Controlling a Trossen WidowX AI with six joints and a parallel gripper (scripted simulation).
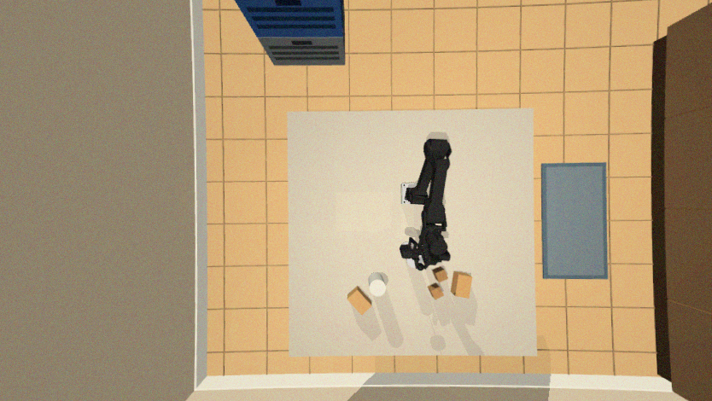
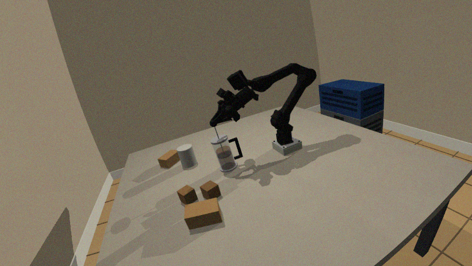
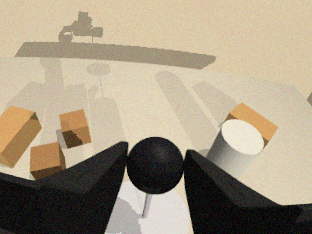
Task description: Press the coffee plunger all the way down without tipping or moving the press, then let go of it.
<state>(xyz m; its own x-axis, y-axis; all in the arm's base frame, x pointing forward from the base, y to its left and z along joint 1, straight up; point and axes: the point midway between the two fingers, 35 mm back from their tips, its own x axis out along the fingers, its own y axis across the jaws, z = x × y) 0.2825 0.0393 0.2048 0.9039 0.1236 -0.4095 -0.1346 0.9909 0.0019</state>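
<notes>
The coffee press [image 2: 225, 160] has a clear glass body, a black handle and a pale lid [image 2: 219, 140] [image 1: 411, 263]. Its body seems to lean slightly left in the exterior view, with its base on the table. My gripper [image 2: 214, 123] [image 3: 156, 153] is shut on the round black plunger knob [image 3: 155, 167], which sits between both fingertips. The thin rod [image 2: 217, 132] [image 3: 146, 205] shows between knob and lid, so the knob is well above the lid. The dark filter disc [image 2: 223, 153] is partway down inside the glass. In the top view the arm covers much of the press.
A white cylinder [image 1: 377, 287] [image 2: 187, 157] [image 3: 242, 137] stands beside a wooden block [image 1: 359, 300] [image 2: 168, 159]. Two small brown blocks [image 1: 440, 274] [image 1: 435, 290] and a larger block [image 1: 462, 284] [image 2: 202, 214] lie on the press's other side.
</notes>
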